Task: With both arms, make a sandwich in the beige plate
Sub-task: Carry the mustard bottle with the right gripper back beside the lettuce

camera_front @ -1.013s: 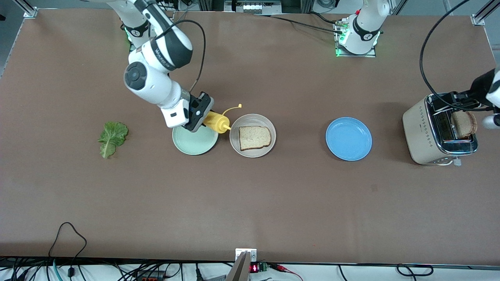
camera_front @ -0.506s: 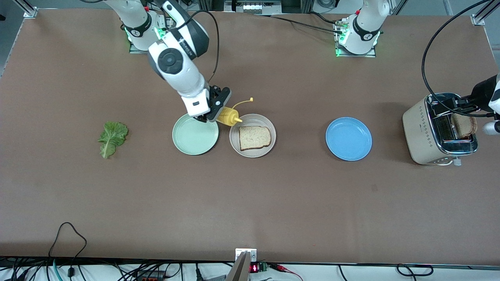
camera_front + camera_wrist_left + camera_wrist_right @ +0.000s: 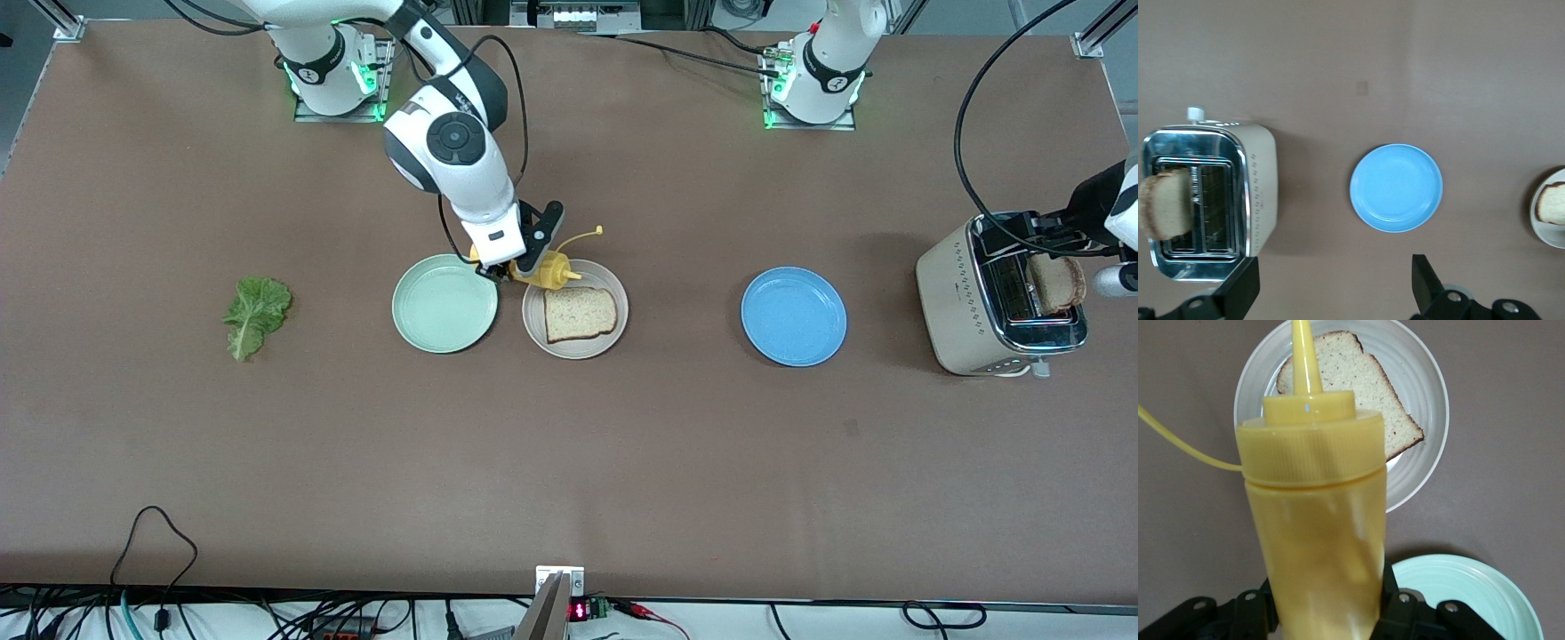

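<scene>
1. Front view: I am holding the right gripper (image 3: 520, 267) clamped on the yellow squeeze bottle (image 3: 553, 270) over the rim of the beige plate (image 3: 533, 331), nozzle tipping toward the bread slice (image 3: 579, 314) lying in it. The mint-green plate (image 3: 444, 303) is sitting just beside, the lettuce leaf (image 3: 256, 314) well apart toward the right arm's end, the blue plate (image 3: 793, 316) toward the left arm's end. The left gripper (image 3: 1058, 233) is hovering over the toaster (image 3: 996, 298), where a second slice (image 3: 1055, 283) is standing up out of a slot.

2. Left wrist view: the left gripper's fingers (image 3: 1238, 293) are spread wide and holding nothing (the toast (image 3: 1165, 207) is not gripped).

3. Right wrist view: the bottle (image 3: 1315, 520) is filling the frame, its loose cap strap trailing sideways. My worry: squeezing at this tilt could send sauce past the bread (image 3: 1358, 393) onto plate or table, and the smooth bottle could slip in the fingers.
</scene>
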